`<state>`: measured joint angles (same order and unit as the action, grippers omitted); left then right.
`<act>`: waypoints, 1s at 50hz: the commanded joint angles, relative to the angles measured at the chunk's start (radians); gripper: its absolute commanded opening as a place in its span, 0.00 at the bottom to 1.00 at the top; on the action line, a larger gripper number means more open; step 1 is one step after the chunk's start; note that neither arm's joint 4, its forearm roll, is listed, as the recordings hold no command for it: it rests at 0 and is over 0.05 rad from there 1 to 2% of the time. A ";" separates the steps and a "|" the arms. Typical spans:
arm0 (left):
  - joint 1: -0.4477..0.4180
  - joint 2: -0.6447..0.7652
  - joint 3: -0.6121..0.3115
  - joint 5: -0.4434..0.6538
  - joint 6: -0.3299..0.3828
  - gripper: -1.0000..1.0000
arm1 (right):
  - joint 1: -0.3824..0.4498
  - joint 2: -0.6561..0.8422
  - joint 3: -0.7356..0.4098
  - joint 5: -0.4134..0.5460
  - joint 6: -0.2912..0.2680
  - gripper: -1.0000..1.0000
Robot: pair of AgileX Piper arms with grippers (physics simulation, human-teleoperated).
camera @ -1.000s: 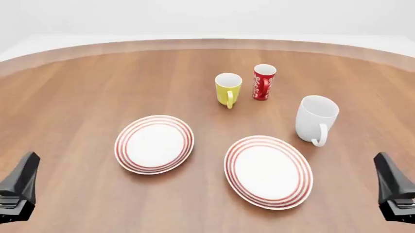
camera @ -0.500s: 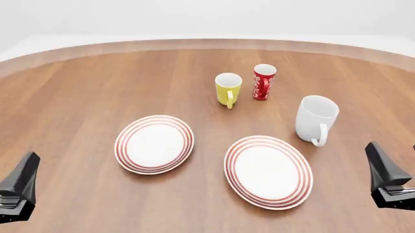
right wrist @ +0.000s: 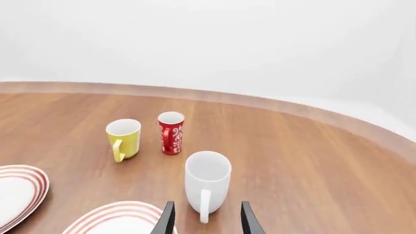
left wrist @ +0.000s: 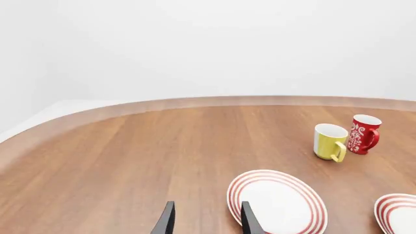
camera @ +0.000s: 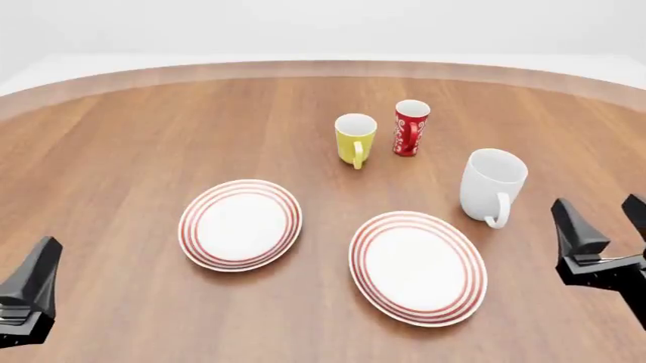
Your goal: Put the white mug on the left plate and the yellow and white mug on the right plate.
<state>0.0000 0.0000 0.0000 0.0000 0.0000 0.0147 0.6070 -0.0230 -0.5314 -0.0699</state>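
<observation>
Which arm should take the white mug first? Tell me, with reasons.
Right. The right hand is open just beside the white mug, and the mug sits straight ahead between its fingers in the right wrist view. The left hand hangs at the near left edge, far across both plates.

A broad wooden tabletop (camera: 151, 136) with reddish-brown grain fills the scene; its far edge (camera: 323, 68) curves in a paler band. Behind it rises a plain white wall (camera: 323, 26), evenly lit, perhaps meeting a pale floor, though that stays unclear.
</observation>
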 commanded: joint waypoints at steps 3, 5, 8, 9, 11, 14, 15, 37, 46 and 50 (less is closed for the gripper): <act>0.000 0.000 0.000 0.000 0.000 1.00 | -0.018 0.210 -0.006 -0.177 -0.009 1.00; 0.000 0.000 0.000 0.000 0.000 1.00 | -0.023 0.249 -0.006 -0.215 -0.008 1.00; 0.000 0.000 0.000 0.000 0.000 1.00 | -0.027 0.316 -0.003 -0.276 -0.009 1.00; 0.000 0.000 0.000 0.000 0.000 1.00 | -0.027 0.331 -0.003 -0.289 -0.009 1.00; 0.000 0.000 0.000 0.000 0.000 1.00 | -0.029 0.366 -0.005 -0.316 -0.009 1.00; 0.000 0.000 0.000 0.000 0.000 1.00 | -0.030 0.411 -0.009 -0.352 -0.006 1.00; 0.000 0.000 0.000 0.000 0.000 1.00 | -0.029 0.424 -0.011 -0.363 -0.005 1.00; 0.000 0.000 0.000 0.000 0.000 1.00 | -0.025 0.706 -0.062 -0.559 0.033 1.00; 0.000 0.000 0.000 0.000 0.000 1.00 | -0.028 0.830 -0.087 -0.640 0.051 1.00; 0.000 0.000 0.000 0.000 0.000 1.00 | -0.027 0.879 -0.095 -0.670 0.053 1.00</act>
<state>0.0000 0.0000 0.0000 0.0000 0.0000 -0.0123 1.3626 -0.0953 -1.1209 -0.0296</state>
